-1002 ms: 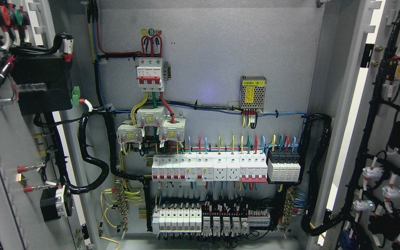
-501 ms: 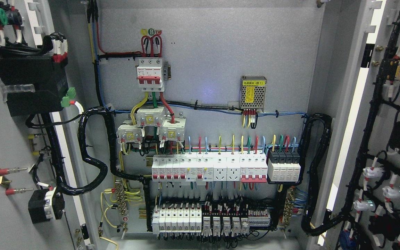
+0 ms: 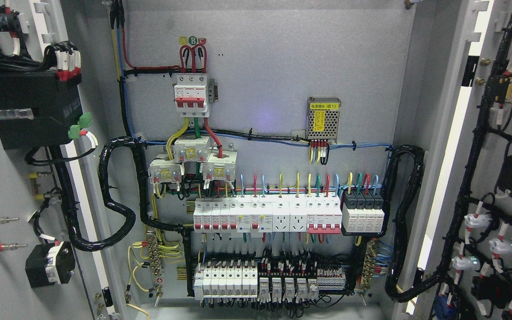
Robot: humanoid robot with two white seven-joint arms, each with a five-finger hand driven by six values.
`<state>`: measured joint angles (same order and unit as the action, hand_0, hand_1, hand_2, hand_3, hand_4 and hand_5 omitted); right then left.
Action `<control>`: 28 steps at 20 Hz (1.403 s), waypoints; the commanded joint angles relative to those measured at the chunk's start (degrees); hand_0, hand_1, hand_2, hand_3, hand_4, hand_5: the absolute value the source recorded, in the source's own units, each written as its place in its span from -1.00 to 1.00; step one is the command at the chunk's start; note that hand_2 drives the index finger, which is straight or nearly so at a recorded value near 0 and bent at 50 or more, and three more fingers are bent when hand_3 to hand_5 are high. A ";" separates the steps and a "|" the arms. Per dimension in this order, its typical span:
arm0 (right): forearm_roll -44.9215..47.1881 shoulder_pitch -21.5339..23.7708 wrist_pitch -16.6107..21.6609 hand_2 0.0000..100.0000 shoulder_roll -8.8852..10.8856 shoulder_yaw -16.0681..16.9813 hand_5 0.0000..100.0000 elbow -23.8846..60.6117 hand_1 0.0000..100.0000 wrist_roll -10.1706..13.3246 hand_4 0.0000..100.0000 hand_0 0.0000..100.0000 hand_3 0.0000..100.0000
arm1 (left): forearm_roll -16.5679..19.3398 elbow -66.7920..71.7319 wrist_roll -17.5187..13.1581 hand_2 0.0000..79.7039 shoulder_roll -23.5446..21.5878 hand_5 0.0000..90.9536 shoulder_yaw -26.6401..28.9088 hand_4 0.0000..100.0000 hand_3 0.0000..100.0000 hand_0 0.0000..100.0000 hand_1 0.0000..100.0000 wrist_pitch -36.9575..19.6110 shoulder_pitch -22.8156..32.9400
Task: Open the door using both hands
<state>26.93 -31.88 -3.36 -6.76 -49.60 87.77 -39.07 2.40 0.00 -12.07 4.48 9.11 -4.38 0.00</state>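
Electrical cabinet, 2 doors: left door (image 3: 2, 178) and right door (image 3: 505, 133) are swung wide, exposing the breaker panel (image 3: 267, 215). No fingers are visible; their state cannot be told.

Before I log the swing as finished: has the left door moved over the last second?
Yes. The left door has swung further open: its black box has shifted toward the picture's left, away from the fixed red-handled breaker.
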 commanded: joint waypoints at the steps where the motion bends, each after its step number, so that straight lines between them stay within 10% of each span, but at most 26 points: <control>1: -0.30 -1.52 0.20 -1.00 -1.68 0.12 -1.00 -2.25 -1.00 -0.21 -1.00 -0.23 -1.00 | -0.03 0.17 0.03 -1.00 0.00 -1.00 -0.06 -1.00 -1.00 -1.00 -1.00 -0.02 1.05; 20: 0.14 -2.92 0.46 -1.00 -1.33 2.67 -1.00 -5.68 -1.00 -0.30 -1.00 -0.23 -1.00 | 0.41 -0.79 0.03 -1.00 0.18 -1.00 -0.76 -1.00 -1.00 -1.00 -1.00 -0.19 1.23; 28: 0.14 -2.13 0.64 -1.00 -0.97 7.58 -1.00 -7.09 -1.00 -0.21 -1.00 -0.23 -1.00 | 0.67 -25.28 -1.11 -1.00 -0.35 -1.00 -5.33 -1.00 -1.00 -1.00 -1.00 -0.19 10.62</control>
<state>27.06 -34.48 -2.74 -8.03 -46.34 82.42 -39.40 2.91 -7.15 -12.27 4.60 7.21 -4.29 5.01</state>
